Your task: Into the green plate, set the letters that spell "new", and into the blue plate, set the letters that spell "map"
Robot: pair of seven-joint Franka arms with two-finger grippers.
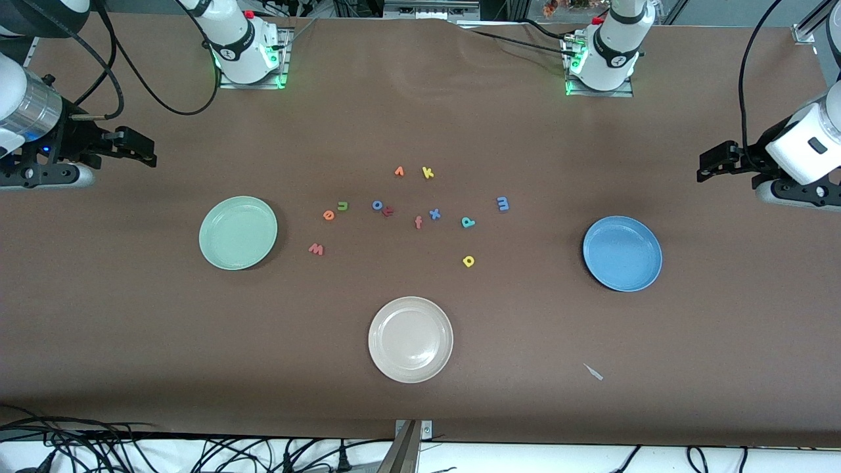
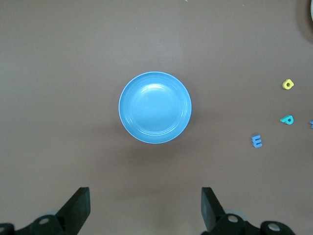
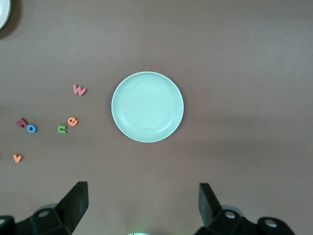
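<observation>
The green plate (image 1: 238, 232) (image 3: 147, 106) lies toward the right arm's end, the blue plate (image 1: 622, 253) (image 2: 155, 107) toward the left arm's end; both hold nothing. Beside the green plate lie the green n (image 1: 342, 206) (image 3: 62, 129), orange e (image 1: 329, 214) (image 3: 72, 121) and salmon w (image 1: 316, 248) (image 3: 79, 90). Closer to the blue plate lie the blue m (image 1: 502, 204) (image 2: 257, 141), teal p (image 1: 467, 222) (image 2: 287, 119) and yellow a (image 1: 468, 261) (image 2: 288, 84). My right gripper (image 1: 146, 150) (image 3: 143, 203) hangs open, high over its table end. My left gripper (image 1: 708, 163) (image 2: 145, 205) hangs open over the other end.
A cream-white plate (image 1: 410, 339) sits nearest the front camera. Other letters lie mid-table: orange v (image 1: 399, 171), yellow k (image 1: 428, 173), blue o (image 1: 377, 205), salmon f (image 1: 418, 222), blue x (image 1: 434, 213). A small pale scrap (image 1: 593, 372) lies near the front edge.
</observation>
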